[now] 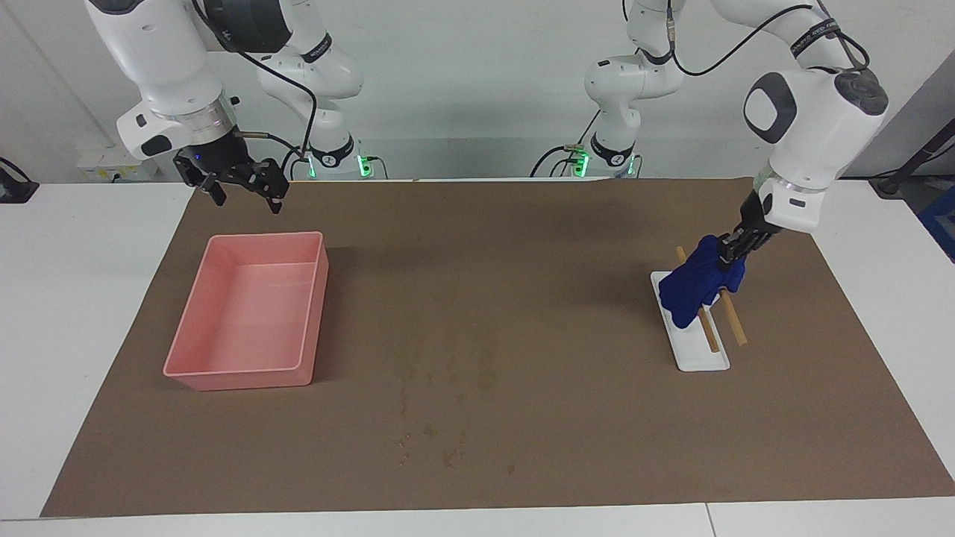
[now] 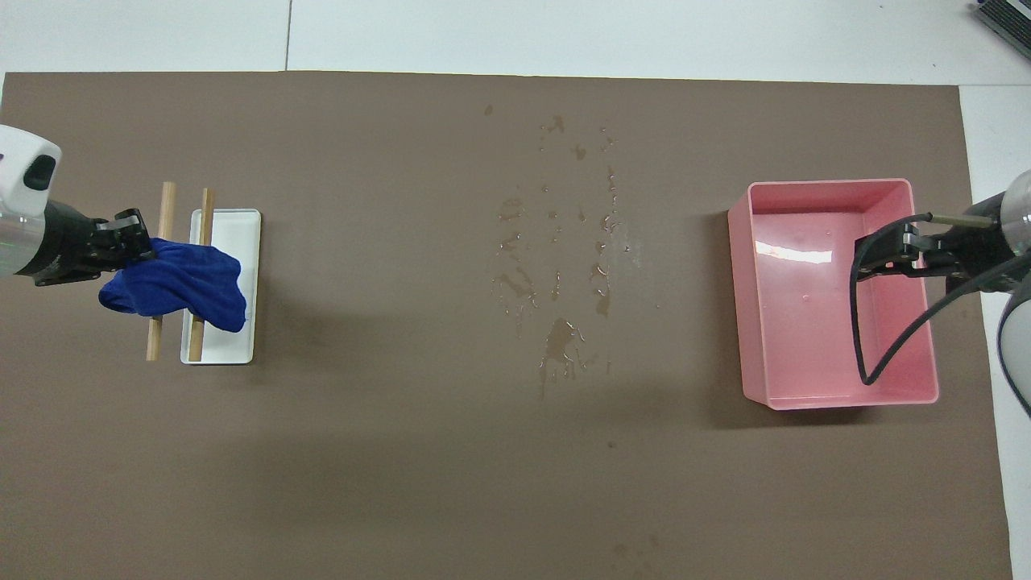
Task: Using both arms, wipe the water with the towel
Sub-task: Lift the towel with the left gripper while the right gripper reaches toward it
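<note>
**Wiping hasn't started, but the towel is finally off its rack**

Hanging in the air is the blue towel, bunched up and pinched at one corner by the left gripper, which is clamped tight on the cloth. It dangles over the white tray and the two wooden sticks at the left arm's end of the table, and its lowest fold looks like it barely clears the tray, if at all. I can't tell for sure whether it's touching.

So pickup: basically done. Everything else: not done. The water is spread in splashes and drops across the middle of the brown mat, well apart from the towel, and none of it looks touched.

The right gripper hovers with its fingers spread and nothing in them, over the pink bin, at the right arm's end. That arm is just waiting.

My guess at what's left: carry the towel over to the puddle, get the second arm involved, wipe, and maybe drop the towel in the bin after.
</note>
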